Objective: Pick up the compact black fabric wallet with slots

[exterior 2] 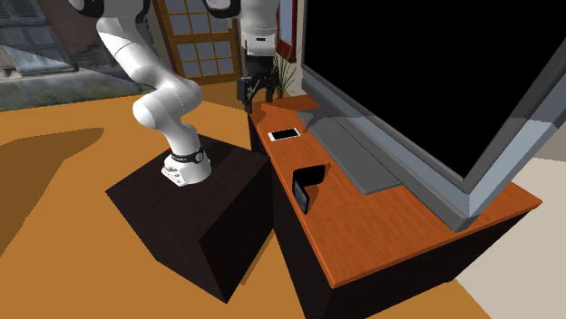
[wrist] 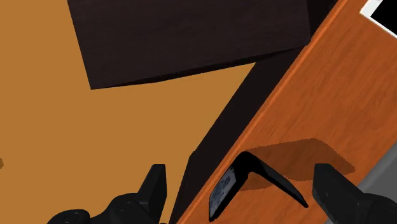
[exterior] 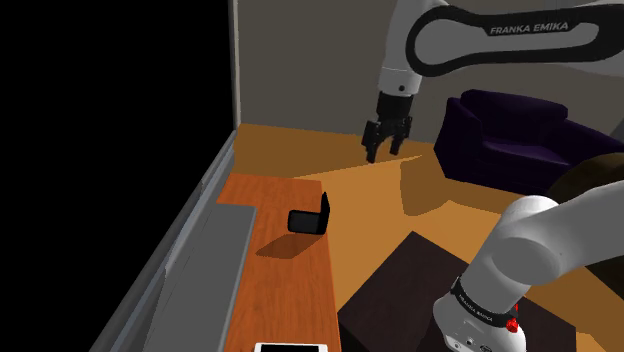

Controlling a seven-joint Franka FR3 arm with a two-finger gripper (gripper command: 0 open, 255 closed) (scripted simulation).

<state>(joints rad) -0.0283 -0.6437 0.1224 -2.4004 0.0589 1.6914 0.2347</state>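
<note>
Wallet: the black wallet [exterior: 309, 219] is standing propped open on the wooden top [exterior: 295, 285], near its floor-side edge.
Gripper: the gripper [exterior: 385, 151] is hovering high above the wooden top's edge, fingers apart, holding nothing.
Tip: I'd be dropping straight down and straddling one upright flap (looks tippy), squeezing only once it's between the fingers.

light: med, even | shadows: hard-edged; wallet [exterior: 305, 221] shadow on wood top [exterior: 295, 290]; another shadow on floor [exterior: 300, 150]
</note>
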